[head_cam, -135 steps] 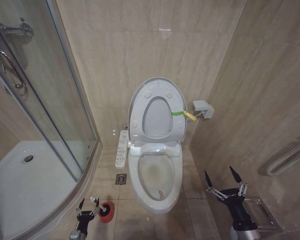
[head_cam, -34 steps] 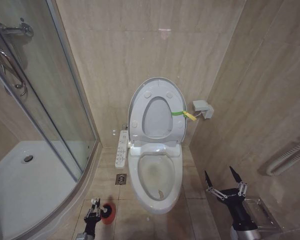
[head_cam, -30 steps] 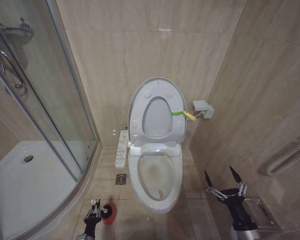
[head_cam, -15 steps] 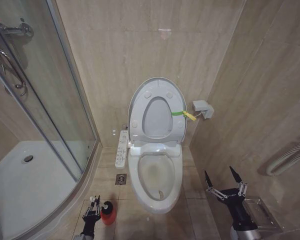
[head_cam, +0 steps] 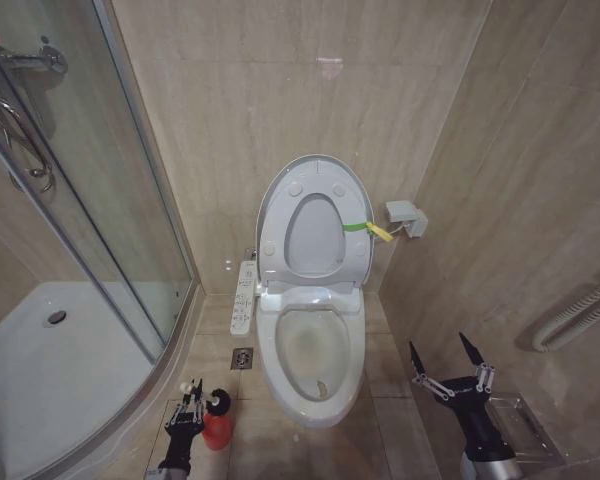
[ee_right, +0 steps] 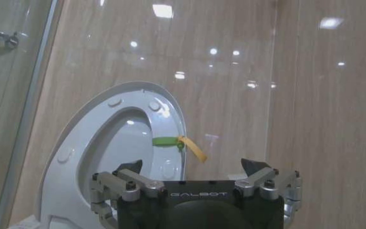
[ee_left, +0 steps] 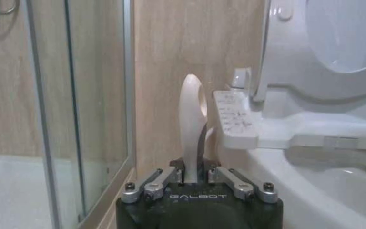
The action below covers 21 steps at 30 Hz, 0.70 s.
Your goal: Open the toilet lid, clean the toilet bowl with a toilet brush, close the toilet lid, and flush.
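Glossy beige stone-look tiles cover the walls and floor of a narrow bathroom, with a curved glass shower enclosure (head_cam: 90, 200) and its white tray on the left. The toilet lid (head_cam: 314, 170), a smooth white oval with round bumpers, stands upright against the wall with the seat ring raised against it. Below, the white ceramic toilet bowl (head_cam: 315, 400) shows yellowish staining inside. On the floor left of the bowl, the left gripper (head_cam: 188, 400) pinches the pale looped handle of the toilet brush (ee_left: 192, 124), whose dark head sits above the red holder (head_cam: 216, 432). "GALBOT" is printed on both grippers. The right gripper (head_cam: 446, 356) hovers right of the bowl, jaws spread wide.
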{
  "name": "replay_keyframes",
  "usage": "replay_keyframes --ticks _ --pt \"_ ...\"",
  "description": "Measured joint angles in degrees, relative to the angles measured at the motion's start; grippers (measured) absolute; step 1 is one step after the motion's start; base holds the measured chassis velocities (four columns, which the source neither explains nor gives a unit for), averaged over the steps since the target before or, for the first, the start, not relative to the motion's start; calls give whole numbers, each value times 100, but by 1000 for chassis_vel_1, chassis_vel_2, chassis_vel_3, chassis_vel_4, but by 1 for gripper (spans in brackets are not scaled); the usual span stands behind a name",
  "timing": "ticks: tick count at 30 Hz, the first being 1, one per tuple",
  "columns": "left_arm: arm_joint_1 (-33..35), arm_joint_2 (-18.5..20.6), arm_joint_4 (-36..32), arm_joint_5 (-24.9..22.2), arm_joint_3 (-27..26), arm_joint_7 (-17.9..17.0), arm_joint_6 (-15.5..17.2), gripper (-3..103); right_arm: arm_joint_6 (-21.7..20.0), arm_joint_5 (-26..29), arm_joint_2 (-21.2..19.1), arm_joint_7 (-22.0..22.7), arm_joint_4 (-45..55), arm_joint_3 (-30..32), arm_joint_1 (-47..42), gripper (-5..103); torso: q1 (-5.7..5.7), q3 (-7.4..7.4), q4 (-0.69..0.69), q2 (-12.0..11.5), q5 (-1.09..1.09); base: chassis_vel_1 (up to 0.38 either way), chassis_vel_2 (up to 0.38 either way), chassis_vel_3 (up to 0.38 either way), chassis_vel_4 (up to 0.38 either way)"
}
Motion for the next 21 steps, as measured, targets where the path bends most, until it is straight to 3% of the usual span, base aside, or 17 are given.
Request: replay_keyframes --ticks 12,21 --pt "1014 -4 -2286 56 264 -189 882 18 0 0 0 0 0 0 0 100 0 0 0 0 1 0 0 0 0" --pt "1462 -55 -3193 204 448 -259 1283 18 0 0 0 0 0 0 0 100 0 0 1 0 0 0 0 0 0"
